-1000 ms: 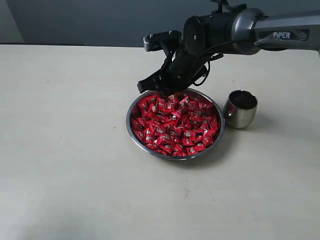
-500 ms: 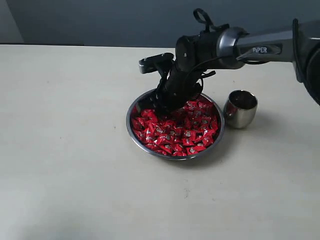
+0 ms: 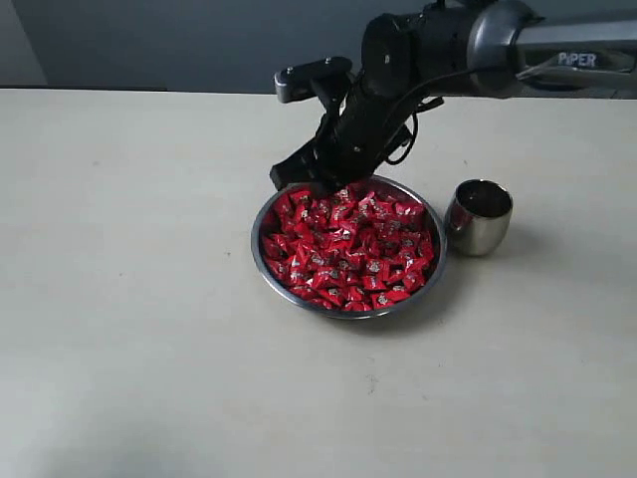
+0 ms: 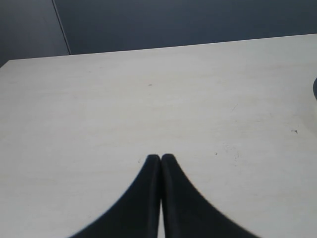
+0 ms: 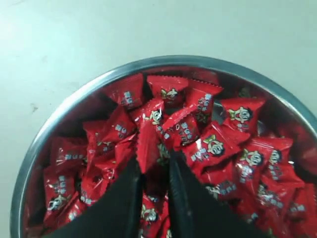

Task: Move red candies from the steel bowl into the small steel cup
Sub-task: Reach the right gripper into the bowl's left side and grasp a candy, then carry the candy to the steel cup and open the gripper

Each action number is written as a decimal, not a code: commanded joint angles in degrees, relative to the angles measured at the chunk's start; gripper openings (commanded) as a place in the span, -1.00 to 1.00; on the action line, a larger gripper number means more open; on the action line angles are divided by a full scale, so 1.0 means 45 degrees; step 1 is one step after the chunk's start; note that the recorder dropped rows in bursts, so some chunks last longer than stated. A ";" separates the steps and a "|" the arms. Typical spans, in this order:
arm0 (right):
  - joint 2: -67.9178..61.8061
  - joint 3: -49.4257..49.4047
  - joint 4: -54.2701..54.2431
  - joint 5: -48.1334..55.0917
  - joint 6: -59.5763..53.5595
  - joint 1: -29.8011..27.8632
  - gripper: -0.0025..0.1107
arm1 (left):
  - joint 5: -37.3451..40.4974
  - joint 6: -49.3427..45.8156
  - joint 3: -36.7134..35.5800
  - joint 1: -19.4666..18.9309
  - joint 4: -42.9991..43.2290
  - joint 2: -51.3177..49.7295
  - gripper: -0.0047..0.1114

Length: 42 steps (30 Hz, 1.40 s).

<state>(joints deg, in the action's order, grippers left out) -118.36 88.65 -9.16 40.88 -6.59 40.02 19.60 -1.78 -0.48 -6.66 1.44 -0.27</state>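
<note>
The steel bowl (image 3: pixel 257 254) holds a heap of red candies (image 3: pixel 350 251) in the middle of the table. My right gripper (image 3: pixel 334 185) hangs just over the bowl's far rim, shut on one red candy (image 5: pixel 148 145) that sticks out between its fingers (image 5: pixel 130 184). Below it in the right wrist view lie the red candies (image 5: pixel 214 144) inside the bowl (image 5: pixel 58 115). To the right of the bowl, close beside it, stands the small steel cup (image 3: pixel 480 217), tilted a little. My left gripper (image 4: pixel 160 157) is shut with nothing in it, over bare table.
The pale table (image 3: pixel 139 299) stretches to the left and front of the bowl. A dark wall (image 3: pixel 199 40) runs along the table's far edge. My right arm (image 3: pixel 478 45) reaches in from the upper right, above the cup.
Half a second ago my right gripper was down among the candies at the bowl's far left. It has since risen back over the far rim with a candy between its fingers.
</note>
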 commanded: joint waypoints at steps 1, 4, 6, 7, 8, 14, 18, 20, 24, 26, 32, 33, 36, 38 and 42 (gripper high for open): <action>0.0945 0.0058 0.1409 0.0830 0.0700 0.0002 -0.95 | -0.0068 0.0021 0.0106 0.0103 0.0026 0.0061 -0.91; 0.1557 -0.0208 0.2688 0.1064 0.1707 -0.0147 -0.95 | -0.0068 0.0021 0.0106 0.0103 0.0026 0.0061 -0.91; 0.1949 -0.0593 0.2888 0.1064 0.2027 -0.0414 -0.95 | -0.0068 0.0021 0.0106 0.0103 0.0026 0.0061 -0.91; 0.2194 -0.0834 0.2888 0.1064 0.2057 -0.0616 -0.95 | -0.0068 0.0021 0.0106 0.0103 0.0026 0.0061 -0.91; 0.2433 -0.1090 0.2888 0.1039 0.2086 -0.0834 -0.95 | -0.0068 0.0021 0.0106 0.0103 0.0026 0.0061 -0.91; 0.3809 -0.2917 0.2888 0.0304 0.2176 -0.2264 -0.95 | -0.0068 0.0021 0.0106 0.0103 0.0026 0.0061 -0.91; 0.4633 -0.4457 0.2827 -0.0650 0.2176 -0.3269 -0.95 | -0.0068 0.0021 0.0106 0.0103 0.0026 0.0061 -0.91; 0.4862 -0.5036 0.2688 -0.1147 0.2176 -0.3680 -0.95 | -0.0068 0.0021 0.0106 0.0103 0.0026 0.0061 -0.91; 0.4886 -0.5899 0.1663 -0.2482 0.2138 -0.4184 -0.95 | -0.0068 0.0021 0.0106 0.0103 0.0026 0.0061 -0.91; 0.4764 -0.6121 0.1555 -0.2952 0.1991 -0.4184 -0.95 | -0.0068 0.0021 0.0106 0.0103 0.0026 0.0061 -0.91; 0.4043 -0.6221 0.1616 -0.3367 0.1934 -0.4184 -0.95 | -0.0068 0.0021 0.0106 0.0103 0.0026 0.0061 -0.91; 0.3937 -0.6221 0.1616 -0.3401 0.1934 -0.4184 -0.95 | -0.0068 0.0021 0.0106 0.0103 0.0026 0.0061 -0.91; 0.3837 -0.6221 0.1616 -0.3455 0.1934 -0.4184 -0.95 | -0.0068 0.0021 0.0106 0.0103 0.0026 0.0061 -0.91; 0.3837 -0.6221 0.1616 -0.3515 0.1934 -0.4184 -0.95 | -0.0068 0.0021 0.0106 0.0103 0.0026 0.0061 -0.91; 0.3837 -0.6221 0.1677 -0.3515 0.1934 -0.4184 -0.95 | -0.0068 0.0021 0.0106 0.0103 0.0026 0.0061 -0.91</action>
<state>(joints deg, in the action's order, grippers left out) -101.10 60.74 -1.88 25.68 2.52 21.46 19.60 -1.78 -0.48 -6.66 1.44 -0.27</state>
